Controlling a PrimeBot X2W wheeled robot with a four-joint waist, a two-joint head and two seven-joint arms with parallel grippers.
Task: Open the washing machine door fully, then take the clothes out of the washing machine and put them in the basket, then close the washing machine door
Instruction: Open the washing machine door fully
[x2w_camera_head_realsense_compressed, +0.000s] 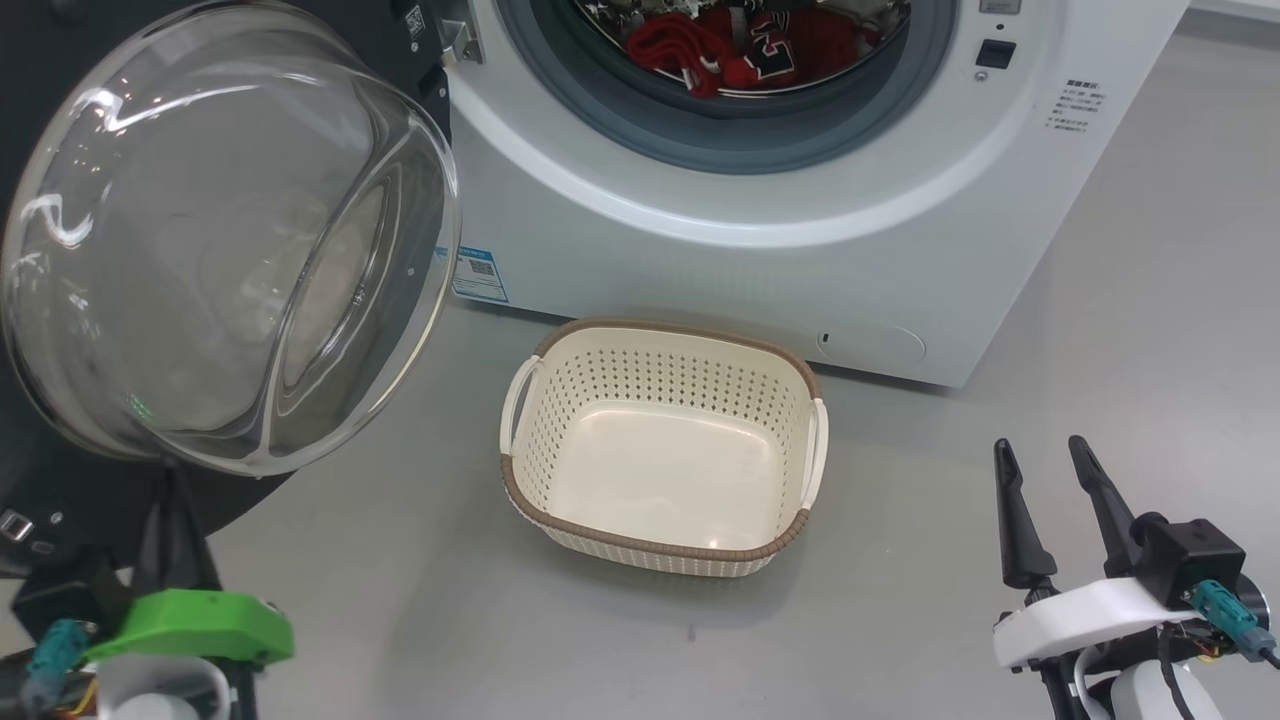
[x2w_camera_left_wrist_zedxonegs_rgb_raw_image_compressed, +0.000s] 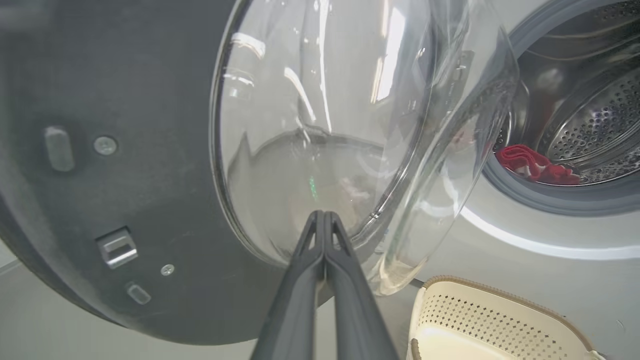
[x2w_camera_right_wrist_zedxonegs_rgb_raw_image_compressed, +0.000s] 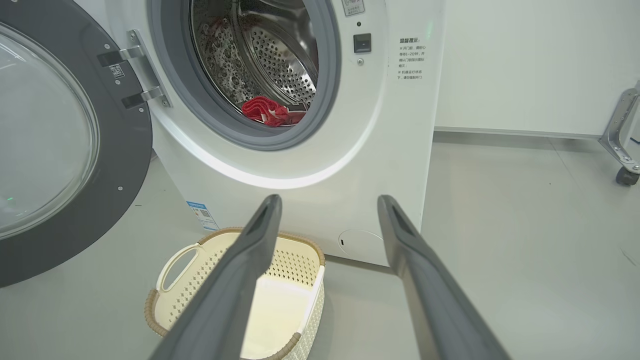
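Note:
The washing machine door (x2w_camera_head_realsense_compressed: 230, 230) stands swung open at the left, its clear glass bowl bulging toward me. My left gripper (x2w_camera_head_realsense_compressed: 172, 485) is shut with nothing in it, its tips in front of the door, near the glass bowl's lower edge. In the left wrist view the left gripper (x2w_camera_left_wrist_zedxonegs_rgb_raw_image_compressed: 322, 216) points at the bowl's lower edge on the washing machine door (x2w_camera_left_wrist_zedxonegs_rgb_raw_image_compressed: 150, 200); contact cannot be told. Red clothes (x2w_camera_head_realsense_compressed: 740, 50) lie in the drum of the washing machine (x2w_camera_head_realsense_compressed: 750, 260). The cream basket (x2w_camera_head_realsense_compressed: 655, 548) sits empty on the floor before it. My right gripper (x2w_camera_head_realsense_compressed: 1040, 445) is open, to the basket's right.
Grey floor (x2w_camera_head_realsense_compressed: 1100, 330) spreads to the right of the machine. In the right wrist view a white wall (x2w_camera_right_wrist_zedxonegs_rgb_raw_image_compressed: 525, 65) rises behind, and a metal frame on a caster (x2w_camera_right_wrist_zedxonegs_rgb_raw_image_compressed: 622, 150) stands at the far right. The open door takes up the left side.

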